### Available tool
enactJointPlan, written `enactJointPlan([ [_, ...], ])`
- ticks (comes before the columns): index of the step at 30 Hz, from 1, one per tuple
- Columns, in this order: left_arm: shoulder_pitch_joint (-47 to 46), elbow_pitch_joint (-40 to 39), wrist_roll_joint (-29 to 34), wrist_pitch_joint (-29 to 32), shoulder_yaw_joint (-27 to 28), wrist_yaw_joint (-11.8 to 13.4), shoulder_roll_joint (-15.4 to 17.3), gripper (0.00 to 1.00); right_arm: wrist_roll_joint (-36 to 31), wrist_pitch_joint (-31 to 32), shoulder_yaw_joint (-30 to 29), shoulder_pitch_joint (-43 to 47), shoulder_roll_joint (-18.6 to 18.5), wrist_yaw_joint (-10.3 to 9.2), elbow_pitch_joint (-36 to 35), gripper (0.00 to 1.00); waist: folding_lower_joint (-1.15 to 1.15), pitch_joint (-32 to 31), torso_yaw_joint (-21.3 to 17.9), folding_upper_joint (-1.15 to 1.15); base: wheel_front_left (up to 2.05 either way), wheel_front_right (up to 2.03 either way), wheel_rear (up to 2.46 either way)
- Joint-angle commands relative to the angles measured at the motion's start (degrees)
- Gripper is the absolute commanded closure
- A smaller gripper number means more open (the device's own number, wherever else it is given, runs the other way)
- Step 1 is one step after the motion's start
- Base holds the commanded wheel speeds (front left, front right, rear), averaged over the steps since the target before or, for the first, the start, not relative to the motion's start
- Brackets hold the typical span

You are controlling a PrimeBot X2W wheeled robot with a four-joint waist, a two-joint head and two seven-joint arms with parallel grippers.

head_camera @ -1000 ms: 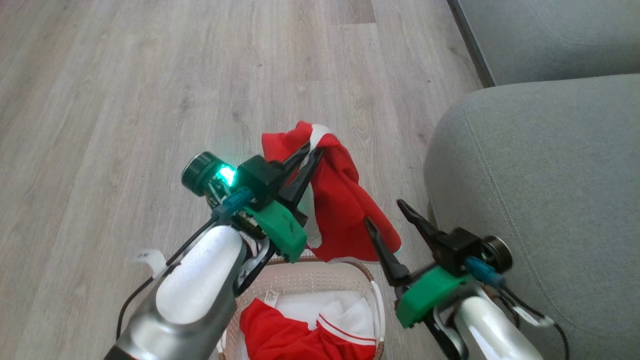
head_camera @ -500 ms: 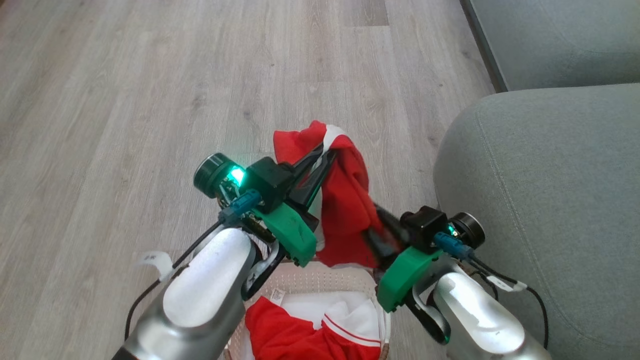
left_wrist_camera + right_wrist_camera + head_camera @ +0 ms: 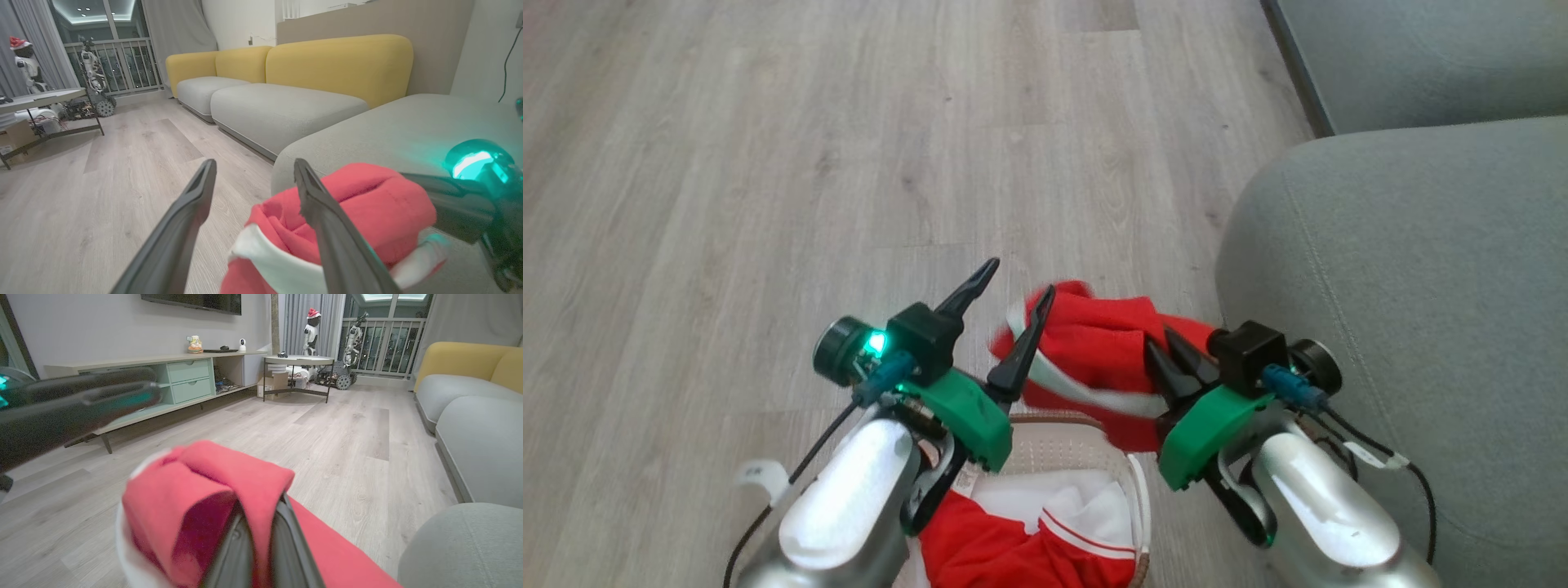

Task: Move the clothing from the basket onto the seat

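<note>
I hold the garment (image 3: 1094, 351) in the right gripper (image 3: 1160, 336), jaws clenched on a red fold, because that arm is nearest the seat (image 3: 1405, 286). The garment hangs over the far rim of the basket (image 3: 1062, 425), near the seat edge. The left gripper (image 3: 1023, 275) has its jaws spread and grips nothing, one finger just beside the fabric, so the cloth hangs from one grip only. A second garment (image 3: 996, 547) lies in the basket. Next move, in my judgement: swing right over the seat.
</note>
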Motion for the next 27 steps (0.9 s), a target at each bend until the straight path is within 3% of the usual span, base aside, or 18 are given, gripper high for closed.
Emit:
enactJointPlan([
  [1,-1.6,-1.1,-0.4,-0.8,2.6,0.6,0.6,0.0,-0.7,-0.4,-0.5,-1.3,0.4,-0.01,-2.4,1.0,0.0,0.1,-0.8,0.0,0.0,0.0,0.0],
  [12,2.0,0.1,-0.5,-2.3,2.6,1.4,0.0,0.0,-4.0,-0.4,-6.3,0.6,0.4,-0.01,-3.2,1.0,0.0,0.5,-6.4,0.0,0.0,0.0,0.0],
  [27,4.2,-0.9,0.5,-2.5,2.5,0.6,-1.9,0.0,-7.1,-0.4,-12.7,3.4,-2.3,-0.01,-7.1,1.0,0.0,2.8,-20.1,0.0,0.0,0.0,0.0],
])
